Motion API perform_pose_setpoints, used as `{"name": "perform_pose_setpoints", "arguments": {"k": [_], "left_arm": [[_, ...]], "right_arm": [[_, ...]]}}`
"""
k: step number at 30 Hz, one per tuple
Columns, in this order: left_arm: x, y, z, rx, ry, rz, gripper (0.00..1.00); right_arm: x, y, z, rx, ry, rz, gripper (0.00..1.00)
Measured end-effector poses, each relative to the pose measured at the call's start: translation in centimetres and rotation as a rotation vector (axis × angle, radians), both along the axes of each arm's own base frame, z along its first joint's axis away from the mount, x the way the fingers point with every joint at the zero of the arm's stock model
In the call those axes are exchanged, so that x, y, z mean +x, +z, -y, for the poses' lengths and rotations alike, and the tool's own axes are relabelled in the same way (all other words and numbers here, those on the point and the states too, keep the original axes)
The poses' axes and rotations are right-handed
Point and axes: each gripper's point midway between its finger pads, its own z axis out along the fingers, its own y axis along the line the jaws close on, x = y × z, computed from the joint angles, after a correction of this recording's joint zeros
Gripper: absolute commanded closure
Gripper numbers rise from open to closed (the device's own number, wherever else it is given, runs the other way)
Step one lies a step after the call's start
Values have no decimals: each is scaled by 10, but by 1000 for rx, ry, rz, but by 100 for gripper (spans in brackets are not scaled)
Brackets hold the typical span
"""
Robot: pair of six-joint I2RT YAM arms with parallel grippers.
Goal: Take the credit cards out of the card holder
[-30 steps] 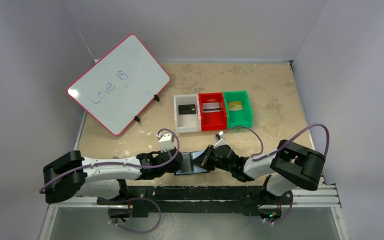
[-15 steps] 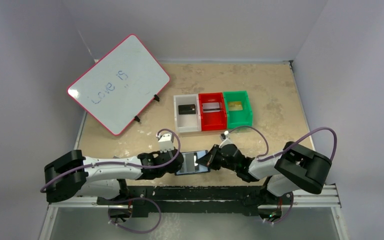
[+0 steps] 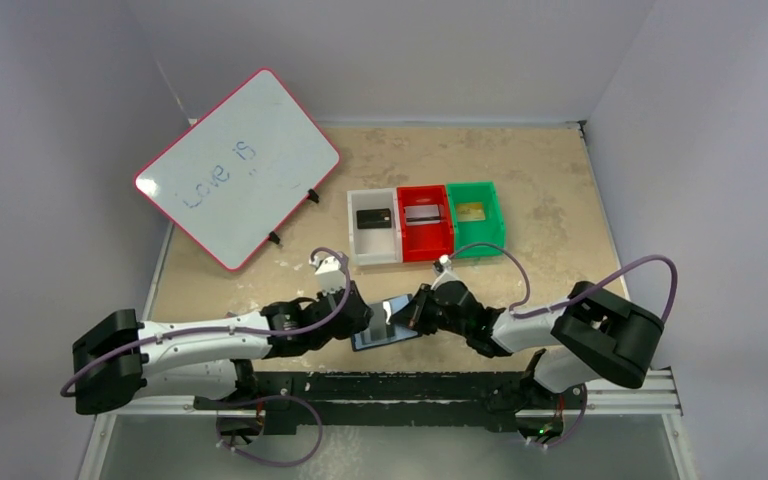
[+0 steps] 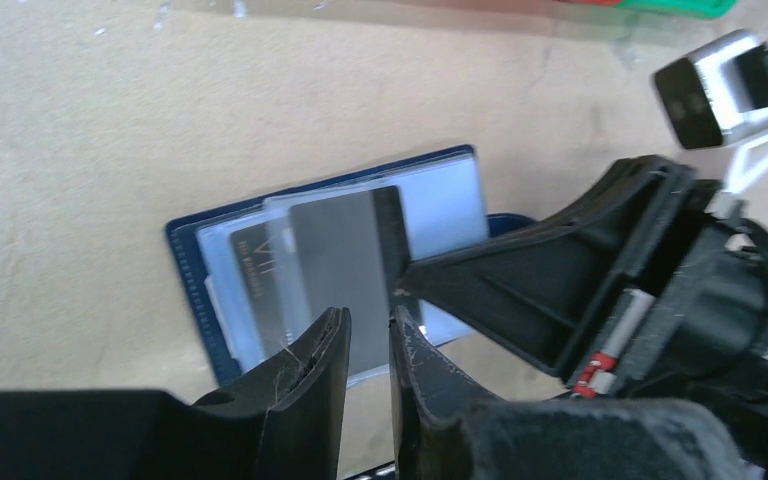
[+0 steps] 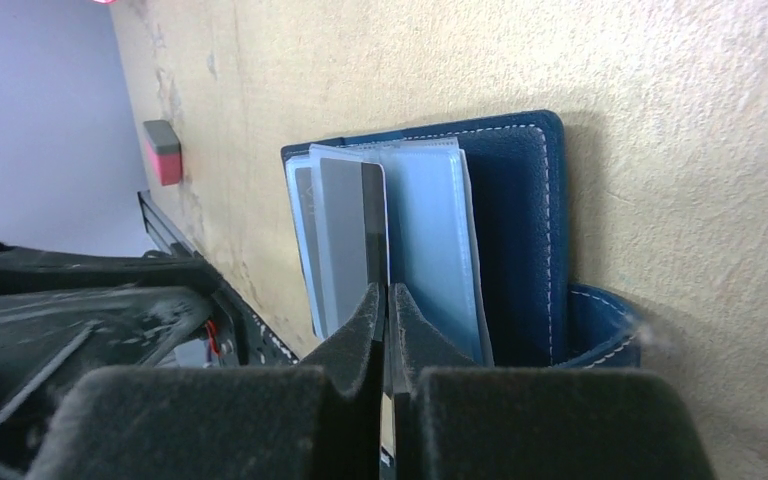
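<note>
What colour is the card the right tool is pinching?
Silver-grey card, with a dark stripe along one edge; clearest in the right wrist view.

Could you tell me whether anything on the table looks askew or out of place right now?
Only the card holder: it lies open and skewed at the near edge, with a grey card half out of its pocket, pinched by the right gripper. The bins stand in a neat row.

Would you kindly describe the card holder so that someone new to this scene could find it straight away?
Start at the row of white, red and green bins in the middle of the table, then look toward the near edge, between the two arms. The card holder lies open there: a dark navy wallet with pale blue pockets, the only blue thing on the table.
</note>
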Motion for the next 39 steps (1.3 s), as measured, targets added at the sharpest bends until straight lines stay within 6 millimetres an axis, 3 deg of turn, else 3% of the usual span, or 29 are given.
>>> {"name": "perform_pose_setpoints", "arguments": {"k": [4,15,22,24,31,39], "left_arm": [[4,10,15,-44,-9,14,82],[-3,-42,15,89,-35,-77,92],[-1,-45,9,114,-8,-70,94],[-1,-46,8,113,-8,-70,94],[0,-47,12,94,-10,-63,96],[1,-47,13,92,-9,-62,97]], "right_arm": [[0,-3,3,-16,-2,-5,100],[-1,-5,4,-24,-3,-11,99],[1,0,9,-21,-18,-3,95],[1,2,11,-17,-20,1,83],[-1,-3,3,11,6,-7,69],[-5,-7,0,96,14,-20,88]]}}
